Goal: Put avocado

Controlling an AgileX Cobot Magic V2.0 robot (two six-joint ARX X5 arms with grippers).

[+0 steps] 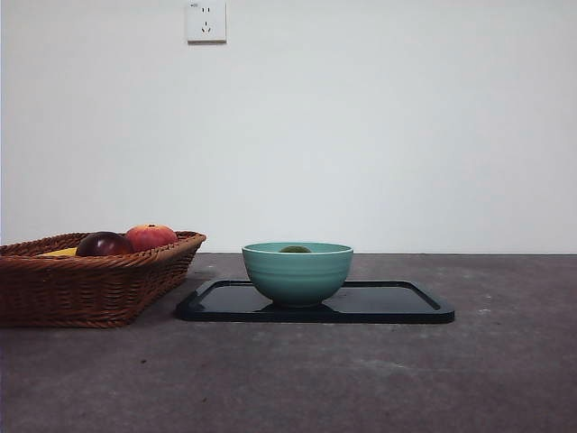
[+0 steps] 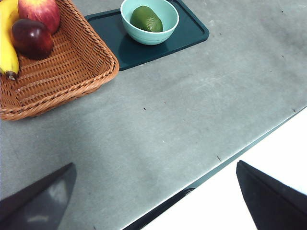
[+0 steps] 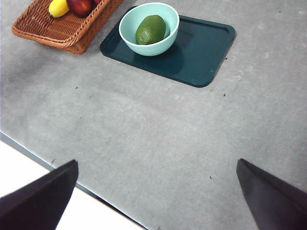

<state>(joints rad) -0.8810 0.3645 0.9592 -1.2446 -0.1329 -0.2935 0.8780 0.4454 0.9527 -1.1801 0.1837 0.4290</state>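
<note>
- We see the avocado [image 3: 150, 29] lying inside the green bowl [image 3: 139, 45], and the bowl stands on the dark tray [image 3: 201, 52].
- From the front view only the very top of the avocado peeks over the bowl's rim (the rest is hidden by the bowl's wall).
- The basket [image 2: 72, 72] sits just beside the tray, with a banana [image 2: 6, 43], a dark red fruit [image 2: 31, 37] and a red apple [image 2: 40, 11] in it.
- We think the avocado is light and firm, with smooth skin that may slip a little, so a soft squeeze is best.
- We would take it across its fat middle, coming down from above, since the bowl's wall blocks the sides.
- It is egg-shaped, and it lies on its side. In the right wrist view its long way runs slanted across the bowl, with one end leaning toward the rim on the side away from the basket.
- The left gripper [image 2: 153, 201] and the right gripper [image 3: 156, 199] both hang high and well apart from the bowl, near the table's edge, with jaws spread wide and nothing between them.
</note>
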